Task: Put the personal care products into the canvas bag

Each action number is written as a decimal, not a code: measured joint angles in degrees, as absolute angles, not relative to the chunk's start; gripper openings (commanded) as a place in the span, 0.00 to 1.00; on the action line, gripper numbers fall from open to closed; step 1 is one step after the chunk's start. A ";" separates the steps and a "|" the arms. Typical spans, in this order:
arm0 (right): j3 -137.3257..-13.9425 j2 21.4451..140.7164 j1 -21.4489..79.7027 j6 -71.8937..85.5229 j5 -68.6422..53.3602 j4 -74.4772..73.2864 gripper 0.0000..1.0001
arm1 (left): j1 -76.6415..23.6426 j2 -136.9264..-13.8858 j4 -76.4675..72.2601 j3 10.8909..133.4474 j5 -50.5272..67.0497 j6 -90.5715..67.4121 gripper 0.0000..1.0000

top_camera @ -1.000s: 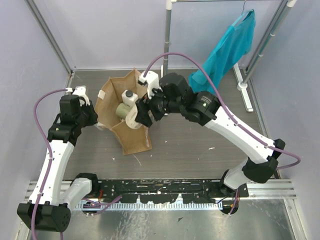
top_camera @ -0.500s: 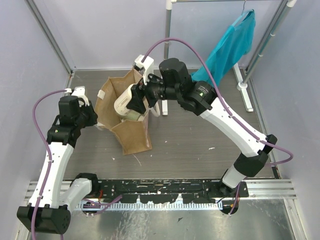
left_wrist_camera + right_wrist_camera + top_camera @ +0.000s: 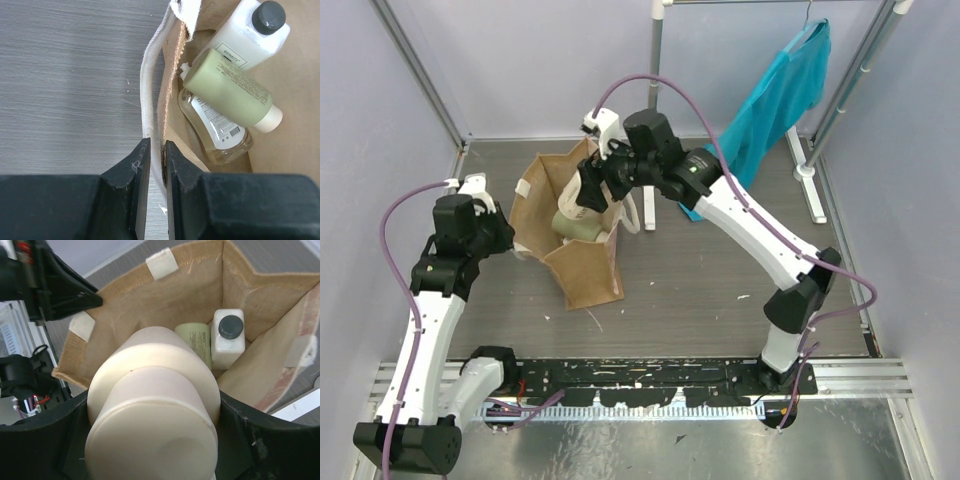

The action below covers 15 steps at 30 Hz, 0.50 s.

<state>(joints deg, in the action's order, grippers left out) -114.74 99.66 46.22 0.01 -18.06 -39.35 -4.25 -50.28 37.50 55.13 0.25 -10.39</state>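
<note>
The tan canvas bag [image 3: 588, 275] stands upright left of centre. My left gripper [image 3: 513, 240] is shut on its left rim and whitish strap [image 3: 150, 100], jaws pinched at the edge [image 3: 154, 160]. My right gripper [image 3: 592, 188] hovers over the bag's mouth, shut on the cream round bottle [image 3: 150, 370], which points down into the opening. Inside the bag [image 3: 150, 295] lie the white rectangular bottle with dark cap [image 3: 250, 35], the olive-green bottle [image 3: 232, 90] and the amber clear bottle [image 3: 215, 130]. The white one [image 3: 227, 340] and the olive one [image 3: 197, 337] also show in the right wrist view.
A teal cloth garment [image 3: 780, 95] hangs from a metal rack at the back right, with an upright pole [image 3: 655, 70] behind the bag. A loose strap handle [image 3: 645, 210] hangs on the bag's right side. A black rail [image 3: 640, 385] runs along the near edge.
My right gripper has tilted the cream bottle over the bag's mouth to point down into the opening. The left gripper has kept its hold on the rim.
</note>
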 measured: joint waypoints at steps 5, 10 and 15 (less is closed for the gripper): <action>-116.90 106.67 46.41 -0.40 -18.37 -42.13 0.01 | -4.23 -48.75 37.52 55.16 0.36 -10.79 0.25; -127.76 116.25 47.16 -2.11 -19.09 -52.10 0.01 | -4.23 -48.75 37.54 55.24 0.34 -10.70 0.25; -134.19 118.63 48.07 -3.79 -19.42 -60.34 0.01 | -4.23 -49.10 37.54 55.40 0.34 -10.68 0.25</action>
